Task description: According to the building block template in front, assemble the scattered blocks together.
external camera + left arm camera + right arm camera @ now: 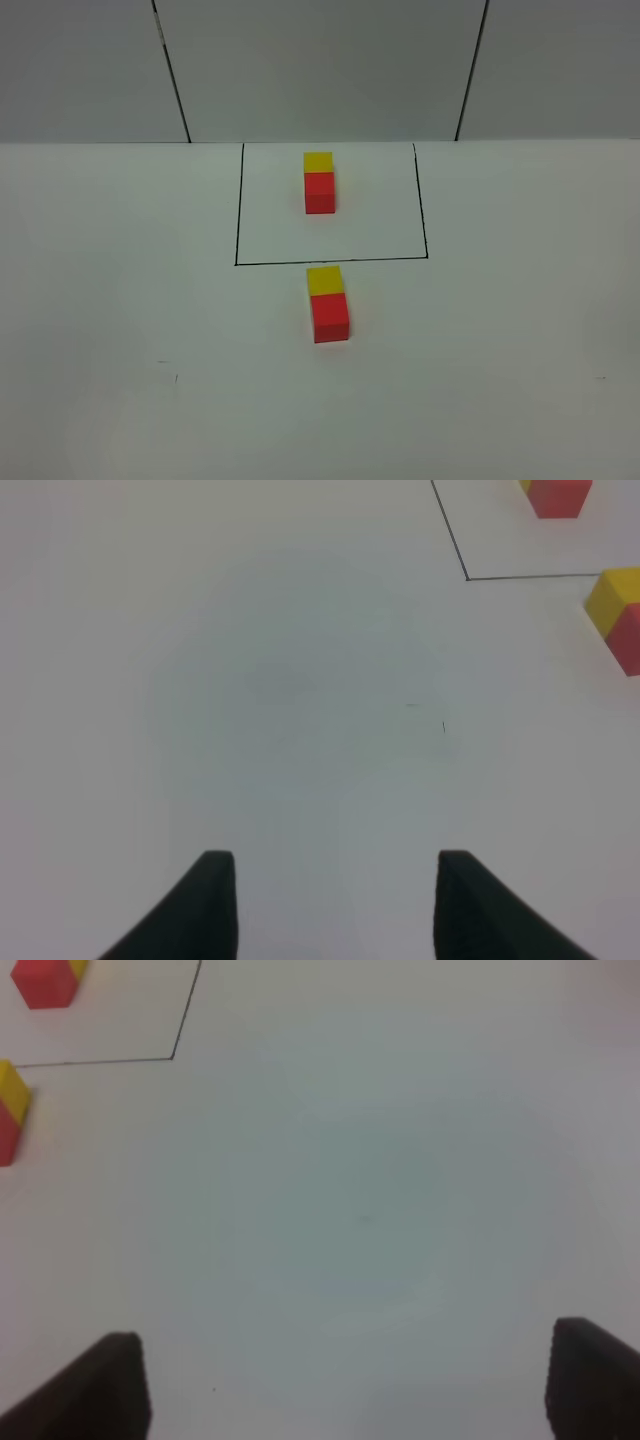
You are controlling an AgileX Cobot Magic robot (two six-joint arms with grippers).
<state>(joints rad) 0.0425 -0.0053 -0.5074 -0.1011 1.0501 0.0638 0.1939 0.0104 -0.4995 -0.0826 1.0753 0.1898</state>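
The template is a yellow cube [318, 162] touching a red cube [320, 192] inside a thin black-lined rectangle [237, 220] at the far middle of the table. Just in front of the frame, the loose yellow cube [324, 280] and loose red cube [330, 317] sit touching in a line, yellow farther away. Neither gripper shows in the high view. The left gripper [335, 905] is open and empty, with the loose pair [620, 615] far off at the view's edge. The right gripper [345, 1385] is wide open and empty; the loose pair [10, 1110] lies at its view's edge.
A white table [120, 330] ends at a grey panelled wall [320, 60] behind the frame. Faint small marks lie on the table surface [176, 378].
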